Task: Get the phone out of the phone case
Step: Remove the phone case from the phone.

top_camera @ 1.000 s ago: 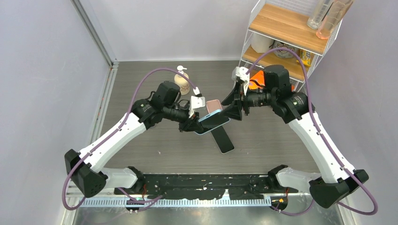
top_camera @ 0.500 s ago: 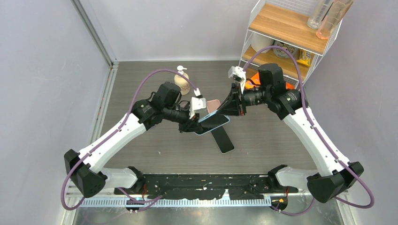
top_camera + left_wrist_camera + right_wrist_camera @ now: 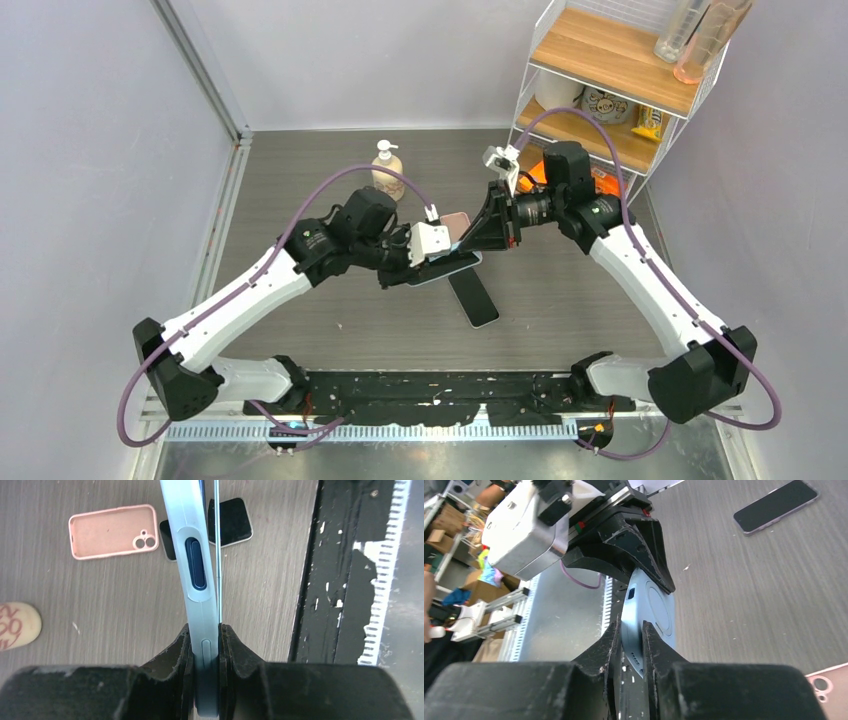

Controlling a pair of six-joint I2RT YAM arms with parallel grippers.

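Note:
A phone in a light blue case [image 3: 452, 266] hangs above the table between both grippers. My left gripper [image 3: 432, 262] is shut on its left end; in the left wrist view the fingers [image 3: 184, 647] clamp the blue case [image 3: 195, 555] edge-on. My right gripper [image 3: 482, 238] is closed round the other end; in the right wrist view its fingers [image 3: 655, 645] pinch the blue case [image 3: 651, 607] near the speaker holes, opposite my left gripper [image 3: 624, 550].
An empty pink case [image 3: 458, 221] and a bare dark phone [image 3: 473, 298] lie on the table under the held phone. A soap bottle [image 3: 387, 170] stands behind. A wire shelf [image 3: 600, 80] with goods stands at the back right.
My right gripper has moved left and closed in on the far end of the blue-cased phone. My left gripper has shifted right and turned, lowering the phone slightly.

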